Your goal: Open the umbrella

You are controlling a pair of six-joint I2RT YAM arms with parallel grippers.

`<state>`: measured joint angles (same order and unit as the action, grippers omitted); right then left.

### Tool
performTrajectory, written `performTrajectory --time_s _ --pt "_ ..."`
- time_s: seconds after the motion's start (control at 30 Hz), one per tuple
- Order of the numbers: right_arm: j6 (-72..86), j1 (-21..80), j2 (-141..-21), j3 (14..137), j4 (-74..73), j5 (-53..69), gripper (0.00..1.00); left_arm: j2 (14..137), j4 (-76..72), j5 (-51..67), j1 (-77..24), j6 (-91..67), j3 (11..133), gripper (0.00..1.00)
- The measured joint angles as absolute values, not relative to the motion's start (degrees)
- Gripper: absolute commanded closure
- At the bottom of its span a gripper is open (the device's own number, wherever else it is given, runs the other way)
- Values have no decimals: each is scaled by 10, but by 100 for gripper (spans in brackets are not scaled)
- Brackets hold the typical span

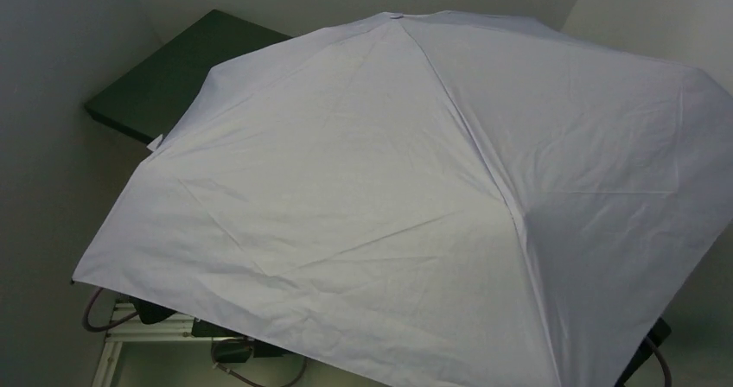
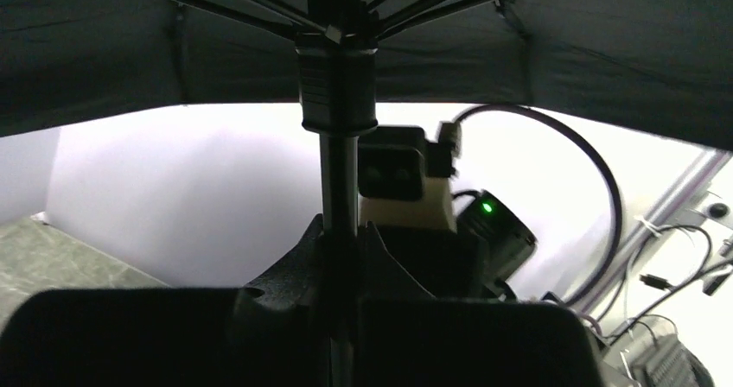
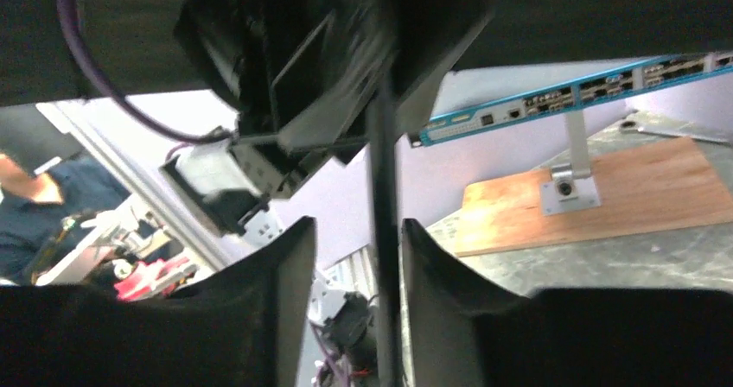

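**Top view.** The far left corner of the dark desk (image 1: 173, 76) shows at the upper left. The umbrella (image 1: 389, 188) is fully spread. Its pale lavender-white canopy (image 1: 536, 128) covers the remainder of the desk from the left edge to the right edge and hides most of both arms. The canopy tip points toward the far edge. Below the near left hem, a cable loop (image 1: 93, 311) and a pale metal frame (image 1: 147, 331) are visible.

**Left wrist view.** The left gripper (image 2: 339, 262) is clamped on the thin black shaft (image 2: 339, 180). Both fingers (image 2: 290, 270) press against it, one on each side, with no gap showing. Above the grip, the runner (image 2: 337, 85) sits high on the shaft, directly under the dark underside of the canopy. The ribs (image 2: 216, 7) fan outward from the runner. Just beyond the shaft is the right arm's wrist unit (image 2: 393, 171), with a green lamp (image 2: 487, 206) and a purple cable (image 2: 596, 171) to its right.

**Right wrist view.** The right gripper (image 3: 356, 231) straddles the same shaft (image 3: 385, 145) with its jaws parted. The shaft stands between the fingers (image 3: 285, 283), nearer the right-hand one, with a clear gap at the other finger. The left arm's body (image 3: 277, 59) appears blurred at the upper left. A wooden board (image 3: 605, 188) lies on the desk at the right, with a metal bracket (image 3: 570, 180) on it carrying a blue-edged rack unit (image 3: 588, 89).
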<state>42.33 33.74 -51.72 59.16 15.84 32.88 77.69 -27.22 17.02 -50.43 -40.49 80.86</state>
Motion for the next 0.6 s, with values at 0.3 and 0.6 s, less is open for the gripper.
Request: performTrajectory --time_s 0.3,0.6 --pt "429 350 -488 521 140 335 58 805 -194 145 -495 -352 905 100" --pt "402 362 -489 496 148 363 100 804 -183 114 -489 -376 905 94"
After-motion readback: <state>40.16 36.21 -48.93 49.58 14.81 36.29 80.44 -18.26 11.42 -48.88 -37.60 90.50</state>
